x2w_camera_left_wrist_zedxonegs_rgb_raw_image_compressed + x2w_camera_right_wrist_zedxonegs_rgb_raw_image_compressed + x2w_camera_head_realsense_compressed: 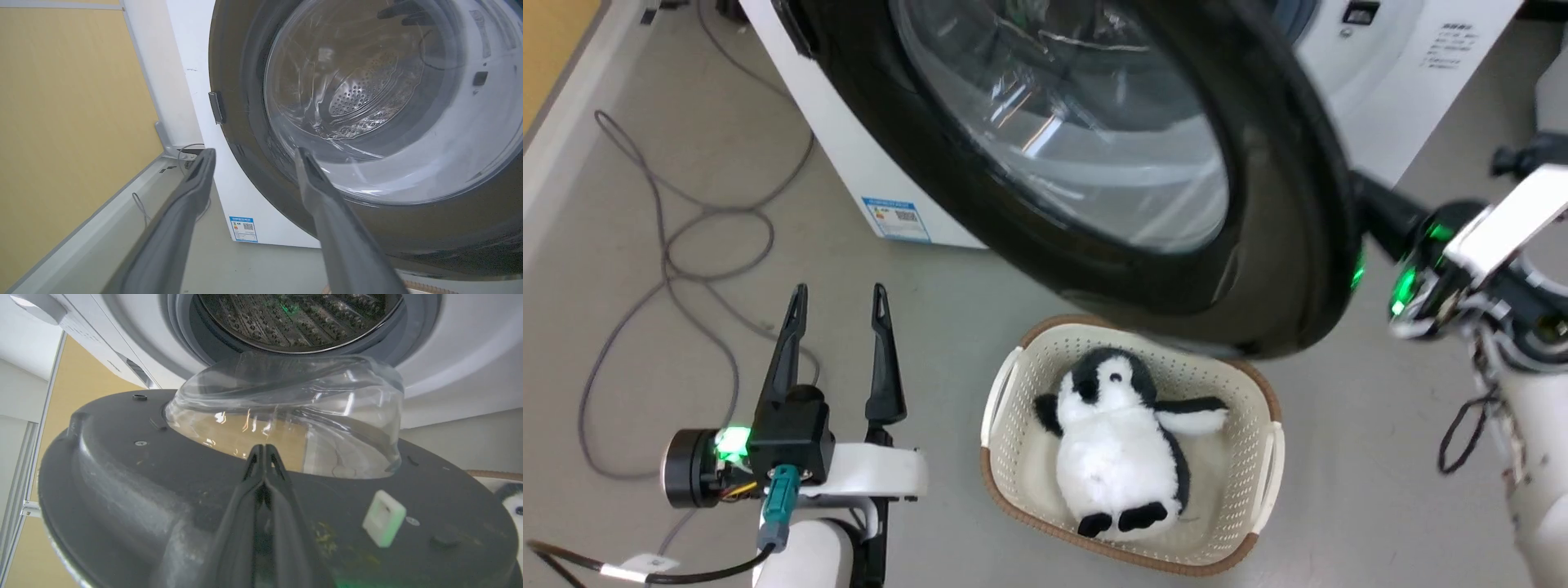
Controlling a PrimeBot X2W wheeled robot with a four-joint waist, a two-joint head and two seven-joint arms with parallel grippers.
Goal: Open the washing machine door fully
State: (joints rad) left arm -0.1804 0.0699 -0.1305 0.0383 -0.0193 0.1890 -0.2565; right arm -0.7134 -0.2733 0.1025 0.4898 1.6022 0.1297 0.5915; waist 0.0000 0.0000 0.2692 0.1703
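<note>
Two grippers are in play, yet we judge that only the right one is doing the work of swinging the washing machine door (1282, 196) wider. The door stands partly open across the upper middle of the head view. Its glossy black ring hangs above the cream basket (1006, 384) that holds a penguin toy (1115, 445) at the lower centre. In the right wrist view the right gripper (264, 448) has its two fingers pinched together with nothing between them. They lie along the door's dark grey inner face, tips just short of the base of the glass bowl (286, 412); whether they press the surface or only skim it we cannot tell. To do this step well, we would keep that closed pair flat on the grey rim and push along the arc the door swings on rather than straight ahead. We would also stay off the bowl and the pale latch tab (384, 517) at the lower right of that frame. The right forearm enters from the right edge of the head view, wrist tucked behind the door's rim. The left gripper (840, 296) waits at the lower left, fingers spread wide and empty, pointing up the frame, clear of the door.
</note>
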